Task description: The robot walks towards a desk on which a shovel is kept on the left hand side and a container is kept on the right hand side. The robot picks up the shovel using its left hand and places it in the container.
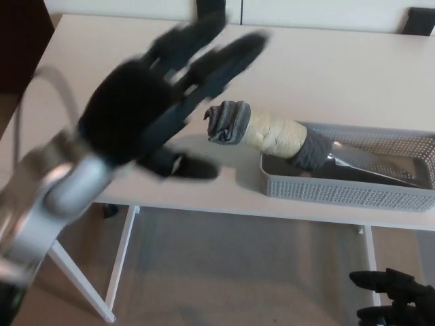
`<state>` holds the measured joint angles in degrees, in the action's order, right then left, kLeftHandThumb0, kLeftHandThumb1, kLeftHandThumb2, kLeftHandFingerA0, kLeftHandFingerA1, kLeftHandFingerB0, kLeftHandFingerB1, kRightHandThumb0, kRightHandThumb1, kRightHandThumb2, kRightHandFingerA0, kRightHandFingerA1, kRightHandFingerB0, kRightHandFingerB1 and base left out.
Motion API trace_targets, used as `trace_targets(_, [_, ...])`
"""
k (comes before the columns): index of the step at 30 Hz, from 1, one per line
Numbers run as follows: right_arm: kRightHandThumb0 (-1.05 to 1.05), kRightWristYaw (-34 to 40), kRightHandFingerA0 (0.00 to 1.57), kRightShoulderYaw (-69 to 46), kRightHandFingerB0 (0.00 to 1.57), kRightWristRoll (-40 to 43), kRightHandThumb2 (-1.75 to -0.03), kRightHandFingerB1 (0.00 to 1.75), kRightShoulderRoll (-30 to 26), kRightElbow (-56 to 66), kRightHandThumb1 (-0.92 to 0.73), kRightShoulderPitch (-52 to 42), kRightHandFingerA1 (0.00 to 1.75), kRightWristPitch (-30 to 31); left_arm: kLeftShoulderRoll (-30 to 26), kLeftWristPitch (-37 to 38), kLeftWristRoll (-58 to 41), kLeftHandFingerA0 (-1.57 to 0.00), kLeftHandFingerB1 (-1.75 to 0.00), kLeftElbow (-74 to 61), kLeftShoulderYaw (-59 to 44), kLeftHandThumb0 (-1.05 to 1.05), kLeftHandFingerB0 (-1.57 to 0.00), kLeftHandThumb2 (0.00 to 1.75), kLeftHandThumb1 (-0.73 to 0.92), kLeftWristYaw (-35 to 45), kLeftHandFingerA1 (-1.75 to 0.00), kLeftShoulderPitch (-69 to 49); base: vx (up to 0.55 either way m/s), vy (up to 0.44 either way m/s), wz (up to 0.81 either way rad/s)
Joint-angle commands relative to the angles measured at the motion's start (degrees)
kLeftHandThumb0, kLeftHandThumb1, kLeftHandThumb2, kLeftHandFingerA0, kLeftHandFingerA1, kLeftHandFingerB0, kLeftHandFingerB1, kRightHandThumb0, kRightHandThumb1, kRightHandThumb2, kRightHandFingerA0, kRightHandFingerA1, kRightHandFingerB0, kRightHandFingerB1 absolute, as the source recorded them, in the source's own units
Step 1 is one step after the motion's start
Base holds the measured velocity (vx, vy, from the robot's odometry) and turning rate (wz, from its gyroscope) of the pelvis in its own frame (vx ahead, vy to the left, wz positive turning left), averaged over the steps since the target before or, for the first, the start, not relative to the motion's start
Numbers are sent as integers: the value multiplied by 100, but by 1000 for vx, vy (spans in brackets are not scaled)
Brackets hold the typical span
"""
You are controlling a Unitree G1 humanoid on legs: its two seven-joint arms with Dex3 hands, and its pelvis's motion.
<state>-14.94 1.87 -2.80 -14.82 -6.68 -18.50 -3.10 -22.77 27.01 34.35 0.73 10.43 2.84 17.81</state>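
Shovel (292, 142) lies blade-down in the mesh container (353, 187), wrapped handle jutting over its left rim; left hand (146, 112) blurred, fingers spread, holding nothing; shovel looks rigid and fairly light; the taped, padded handle is probably the surest grip

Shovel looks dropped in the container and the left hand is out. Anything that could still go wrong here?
The shovel lies with its blade in the container, but its wrapped handle overhangs the rim, so it might tip out. The open left hand, motion-blurred, sits close to the handle end and could clip it.
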Motion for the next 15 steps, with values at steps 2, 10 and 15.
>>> trace_targets(2, [-44, 367, 52, -159, 42, -199, -59, 35, -62, -479, -64, -427, 39, -309, -1540, 2761, -5382, -6, -21, -2464, -3450, -91, -9, 75, 56, 1906, -23, -7719, 0, 0, 0])
trace_targets(10, [-42, 347, 51, -268, 42, -121, -59, 36, -90, -658, -64, -559, 39, -381, -1557, 3105, -5837, -5, -33, -1552, -3858, -82, -11, 86, 50, 2375, -36, -9135, 0, 0, 0])
trace_targets(15, [-41, 370, 50, -366, 41, -22, -59, 35, -49, -856, -64, -571, 39, -475, -1608, 2326, -5719, -1, -47, -1096, -3482, -37, 0, 90, 26, 2851, -49, -8682, 0, 0, 0])
